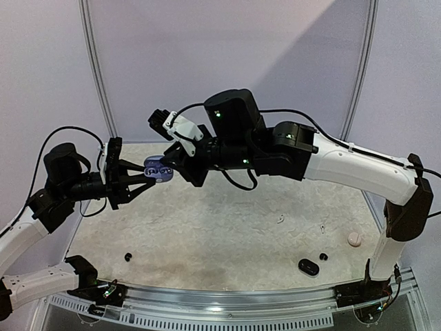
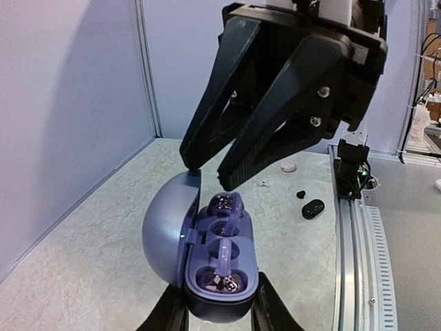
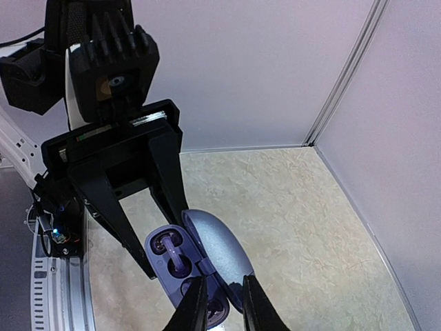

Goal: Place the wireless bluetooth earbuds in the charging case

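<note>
Two arms are meeting in mid-air above the table [image 1: 227,227], so that the wells are facing the inserting tool. At the lower centre of the left wrist view, the left gripper [image 1: 141,176] is clamping the open charging case [image 2: 220,255] by its sides, with the lid [image 2: 164,231] swung left. Just over the upper well, the right gripper [image 2: 211,174] is hanging with its jaws slightly parted, gripping nothing. A purple earbud [image 2: 226,202] is sitting in that well, seemingly not fully home. A loose black bud [image 1: 323,257] is lying at the lower right of the top view.

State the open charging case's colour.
Charging case: bluish purple, clearest in the left wrist view.
</note>
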{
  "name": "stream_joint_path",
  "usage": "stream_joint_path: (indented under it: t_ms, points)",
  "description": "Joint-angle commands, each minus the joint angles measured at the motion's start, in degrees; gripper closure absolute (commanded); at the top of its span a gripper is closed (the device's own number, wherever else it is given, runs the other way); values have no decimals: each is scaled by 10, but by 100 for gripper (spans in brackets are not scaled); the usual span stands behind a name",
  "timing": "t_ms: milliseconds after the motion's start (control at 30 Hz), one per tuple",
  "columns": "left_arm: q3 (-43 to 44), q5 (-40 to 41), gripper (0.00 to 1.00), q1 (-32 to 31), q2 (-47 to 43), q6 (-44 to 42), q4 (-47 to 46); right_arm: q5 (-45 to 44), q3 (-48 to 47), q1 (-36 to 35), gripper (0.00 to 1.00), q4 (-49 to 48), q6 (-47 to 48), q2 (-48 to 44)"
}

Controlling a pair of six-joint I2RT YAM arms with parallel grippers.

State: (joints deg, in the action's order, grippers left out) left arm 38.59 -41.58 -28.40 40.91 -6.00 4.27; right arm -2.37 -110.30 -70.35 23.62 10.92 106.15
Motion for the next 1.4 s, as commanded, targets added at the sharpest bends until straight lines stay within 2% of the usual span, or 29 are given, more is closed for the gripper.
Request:
stream_joint_path:
  t_ms: [0, 67, 233, 333, 533, 1100, 1367]
  points:
    - [11, -10, 100, -6, 1, -7, 7, 17, -24, 4, 82, 36, 14, 10]
    - [11, -10, 100, -6, 1, -8, 7, 34, -31, 0, 81, 38, 28, 8]
    - [9, -11, 100, -6, 4, -6, 5, 36, -32, -11, 67, 53, 62, 0]
    - [10, -15, 100, -6, 4, -7, 7, 37, -35, -13, 65, 79, 76, 4]
    - [13, -30, 100, -6, 7, -24, 19, 4, -79, -28, 70, 131, 148, 30]
    - [12, -37, 100, -6, 3, -44, 32, -26, -133, -29, 77, 172, 195, 72]
    - [12, -37, 100, -6, 4, -48, 35, -20, -133, -29, 90, 187, 195, 72]
